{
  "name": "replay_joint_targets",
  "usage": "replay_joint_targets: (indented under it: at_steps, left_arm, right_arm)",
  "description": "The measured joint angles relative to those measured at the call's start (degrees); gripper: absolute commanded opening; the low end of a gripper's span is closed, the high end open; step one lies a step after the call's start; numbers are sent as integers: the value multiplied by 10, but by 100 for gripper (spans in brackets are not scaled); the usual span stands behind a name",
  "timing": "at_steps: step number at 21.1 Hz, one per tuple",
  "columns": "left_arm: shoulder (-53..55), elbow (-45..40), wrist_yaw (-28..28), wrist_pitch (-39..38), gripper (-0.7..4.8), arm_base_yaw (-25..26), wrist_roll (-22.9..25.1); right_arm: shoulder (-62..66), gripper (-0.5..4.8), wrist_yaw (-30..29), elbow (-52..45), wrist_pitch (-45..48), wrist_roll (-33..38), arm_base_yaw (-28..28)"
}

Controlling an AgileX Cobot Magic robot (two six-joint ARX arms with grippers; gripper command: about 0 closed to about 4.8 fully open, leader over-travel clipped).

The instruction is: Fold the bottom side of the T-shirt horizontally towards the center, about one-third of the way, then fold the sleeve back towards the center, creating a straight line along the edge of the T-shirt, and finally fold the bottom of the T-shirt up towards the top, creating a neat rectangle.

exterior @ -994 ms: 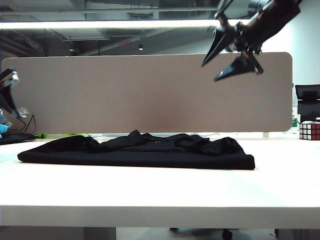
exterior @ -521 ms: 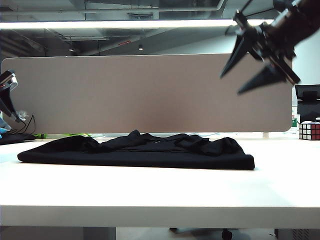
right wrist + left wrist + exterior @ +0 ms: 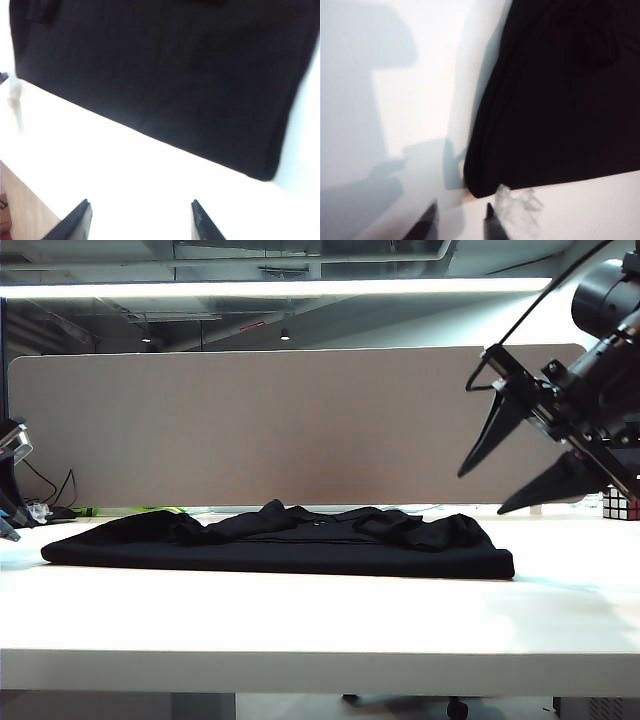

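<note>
1. Lying across the middle of the exterior frame, on the near part of the white table (image 3: pixel 300 625), the large plain black cloth T-shirt (image 3: pixel 280 545) is resting as a low folded slab with rumpled cloth along its far side.
2. Hanging in the air at the right edge of the frame, above and beyond the shirt's right end, the right gripper (image 3: pixel 525 480) is holding its two dark pointed fingers spread wide, gripping nothing; its wrist view is showing the shirt's straight edge and one corner (image 3: pixel 265 172) below the open fingers.
3. Sitting at the far left edge, low beside the shirt's left end, the left gripper (image 3: pixel 460 220) is showing a narrow gap between its fingertips, with nothing between them; a shirt corner (image 3: pixel 472 187) is lying just beyond.
4. Standing behind the right arm, a small multicoloured puzzle cube (image 3: pixel 620 504) is partly hidden.
5. Risking trouble: if either gripper pinches only the top layer, the stacked folds may peel apart; unequal lifting by the two arms would probably skew the edge.
</note>
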Motion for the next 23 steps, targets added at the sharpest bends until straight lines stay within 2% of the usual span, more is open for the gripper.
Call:
replay_joint_targets:
  at_steps: [4,6,10,12,16,23]
  left_arm:
    - [-1,-3,-3,2,131,0,-1]
    - [-1,-3,-3,3,140,-1,-1]
    - [-1,-4,-3,7,157,-3,-1]
    - [-1,-3,-3,7,189,-3,-2]
    - [-1,-5,-3,20,189,-3,-5]
    - [-1,-9,-8,29,189,-14,-11]
  right_arm:
    - [-21,271,4,-55,62,42,0]
    - [-32,277,3,-107,140,102,0]
    - [-32,279,0,-136,195,153,0]
    - [-32,279,1,-139,203,160,0]
    - [-32,280,15,-142,204,162,0]
    - [-32,275,76,-142,166,162,-3]
